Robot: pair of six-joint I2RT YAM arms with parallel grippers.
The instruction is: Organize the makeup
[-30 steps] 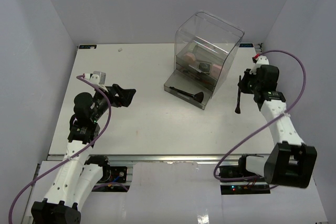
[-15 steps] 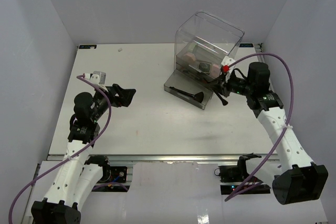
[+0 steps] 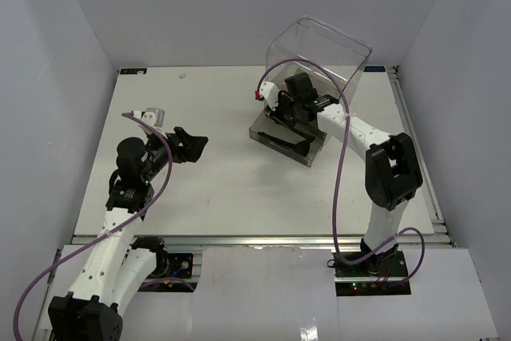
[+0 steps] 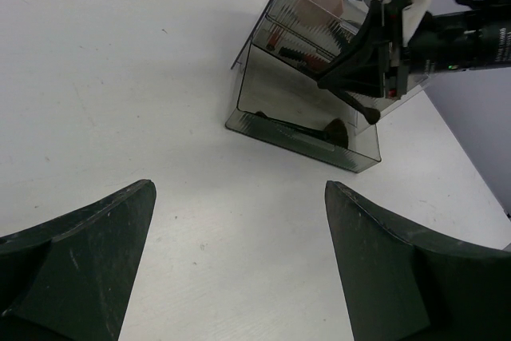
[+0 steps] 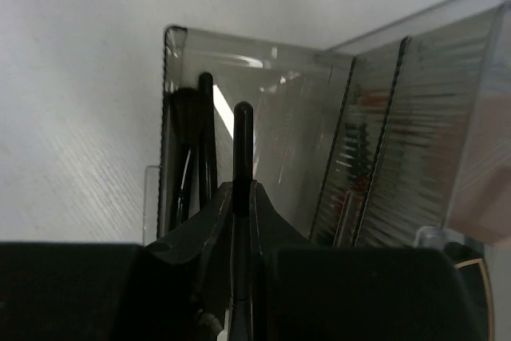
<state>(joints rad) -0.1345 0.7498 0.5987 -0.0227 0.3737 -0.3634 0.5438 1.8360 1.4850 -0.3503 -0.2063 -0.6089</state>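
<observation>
R gripper [image 5: 241,191] is pinched narrow on a thin black brush handle [image 5: 242,137], tip poking out over the pulled-out bottom drawer [image 5: 170,101] of the clear box [image 3: 319,57], middle part of the tabletop [image 3: 239,189]. Another brush [image 4: 297,127] lies in that drawer by its front wall. Step in hand, prob.: stowing this brush. Next: lower, lay it alongside w/o catching the drawer wall, then let go. L gripper [image 4: 239,189] is wide, empty, over the tabletop's left side.
</observation>
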